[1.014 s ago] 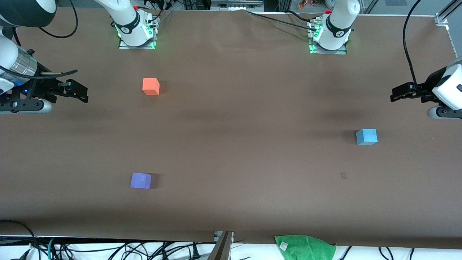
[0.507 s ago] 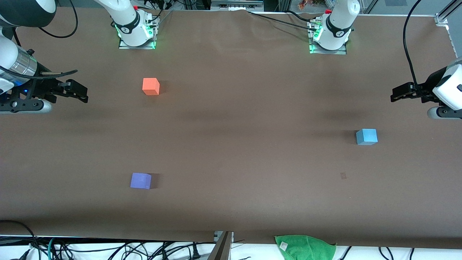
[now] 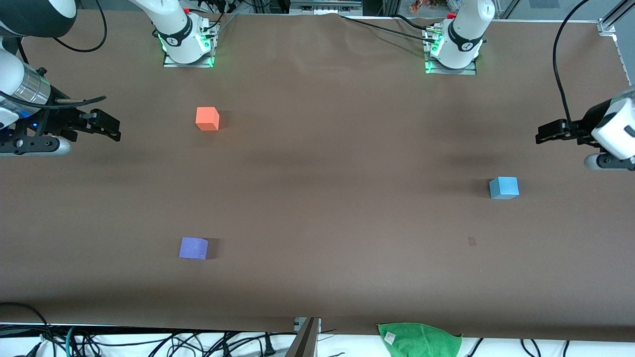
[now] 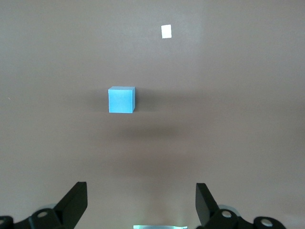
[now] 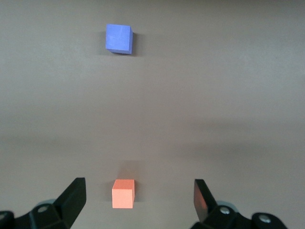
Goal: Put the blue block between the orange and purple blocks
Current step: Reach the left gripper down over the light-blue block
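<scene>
Sky-blue block lies untouched toward the left arm's end, well apart from orange block and purple block. Left gripper, spread empty, hovers near it; right gripper waits, released. Next: descend, grasp.

A green cloth lies at the table's edge nearest the front camera, with cables along that edge.
</scene>
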You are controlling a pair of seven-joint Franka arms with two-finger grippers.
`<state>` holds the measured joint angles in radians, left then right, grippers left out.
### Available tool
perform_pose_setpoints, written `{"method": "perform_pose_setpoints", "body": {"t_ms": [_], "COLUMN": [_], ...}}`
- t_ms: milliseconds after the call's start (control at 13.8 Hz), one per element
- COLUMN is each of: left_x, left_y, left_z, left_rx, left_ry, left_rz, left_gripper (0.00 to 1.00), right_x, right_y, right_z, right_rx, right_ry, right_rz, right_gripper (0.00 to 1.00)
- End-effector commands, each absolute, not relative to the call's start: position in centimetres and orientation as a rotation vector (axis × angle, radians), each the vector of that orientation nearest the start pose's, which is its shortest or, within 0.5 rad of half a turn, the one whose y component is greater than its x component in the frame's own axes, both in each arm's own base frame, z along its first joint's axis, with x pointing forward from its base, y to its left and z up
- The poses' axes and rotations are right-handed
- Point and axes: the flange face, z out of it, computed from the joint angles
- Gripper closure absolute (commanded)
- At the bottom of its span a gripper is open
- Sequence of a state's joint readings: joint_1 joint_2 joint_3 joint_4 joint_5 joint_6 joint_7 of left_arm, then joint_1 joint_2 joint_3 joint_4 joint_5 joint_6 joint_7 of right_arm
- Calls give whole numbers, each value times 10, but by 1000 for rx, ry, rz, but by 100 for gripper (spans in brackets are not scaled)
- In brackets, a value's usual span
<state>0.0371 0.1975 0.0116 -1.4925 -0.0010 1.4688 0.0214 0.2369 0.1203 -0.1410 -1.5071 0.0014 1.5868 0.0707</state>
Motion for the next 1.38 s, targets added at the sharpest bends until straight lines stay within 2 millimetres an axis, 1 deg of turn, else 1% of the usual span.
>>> {"method": "perform_pose_setpoints", "body": {"t_ms": [0,72,217,362,435,507,580,797,870,942,1014,1087,1159,1304], "left_x": [612,617,627,634,638,638,635,629,625,619,613,607,601,593], "left_y": [66,74,76,76,76,76,77,77,78,80,88,94,94,92], "left_z": [502,492,462,424,405,387,369,331,315,298,283,271,261,249], "left_rx": [-3112,-3117,-3126,-3122,-3120,-3121,-3121,-3120,-3121,-3127,-3132,-3134,-3135,-3136], "left_ry": [-111,-125,-70,-67,-64,-63,-64,-54,-45,2,11,8,14,17], "left_rz": [426,422,424,499,502,497,478,391,358,332,291,263,253,264], "left_gripper": [0,0,0,0,0,0,0,0,0,0,0,0,0,0], "right_x": [588,588,588,588,588,588,588,588,588,588,588,588,588,588], "right_y": [59,59,59,59,59,59,59,59,59,59,59,59,59,59], "right_z": [591,591,591,591,591,591,591,591,591,591,591,591,591,591], "right_rx": [-3167,-3165,-3165,-3165,-3165,-3167,-3167,-3165,-3167,-3167,-3165,-3167,-3167,-3167], "right_ry": [-38,-38,-38,-38,-38,-38,-38,-38,-38,-38,-38,-38,-38,-38], "right_rz": [58,56,58,58,58,58,58,58,58,58,58,58,58,58], "right_gripper": [0,0,0,0,0,0,0,0,0,0,0,0,0,0]}}
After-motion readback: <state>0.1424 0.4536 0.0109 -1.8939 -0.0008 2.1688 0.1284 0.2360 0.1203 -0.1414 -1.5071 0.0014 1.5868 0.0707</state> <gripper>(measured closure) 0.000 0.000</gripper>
